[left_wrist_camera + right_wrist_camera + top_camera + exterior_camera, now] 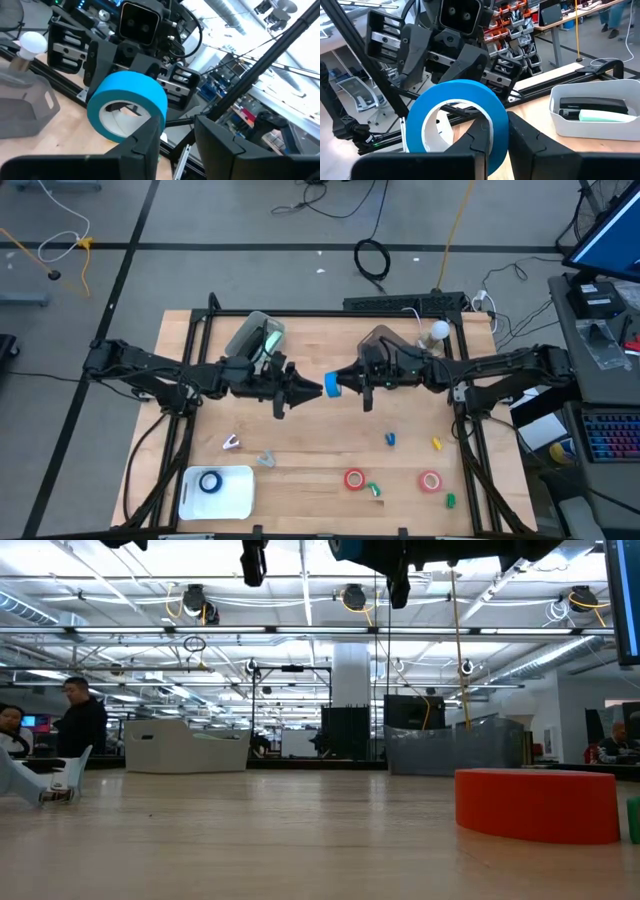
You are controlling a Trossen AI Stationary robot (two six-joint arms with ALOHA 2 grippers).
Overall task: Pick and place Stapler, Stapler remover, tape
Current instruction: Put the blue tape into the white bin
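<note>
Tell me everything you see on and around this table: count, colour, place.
held tape roll: 1, blue, mid-air over table centre
tray tape roll: 1, blue, in white tray
red tape rolls: 2, red, on wood right of tray
stapler: 1, pale green, in clear bin
grey bin: 1, beside white bulb
staple removers: 2, pale, above tray
small pieces: 4; green, blue, yellow
people: at least 3, background
left gripper: fingers open, at held roll
right gripper: fingers shut on held roll
</note>
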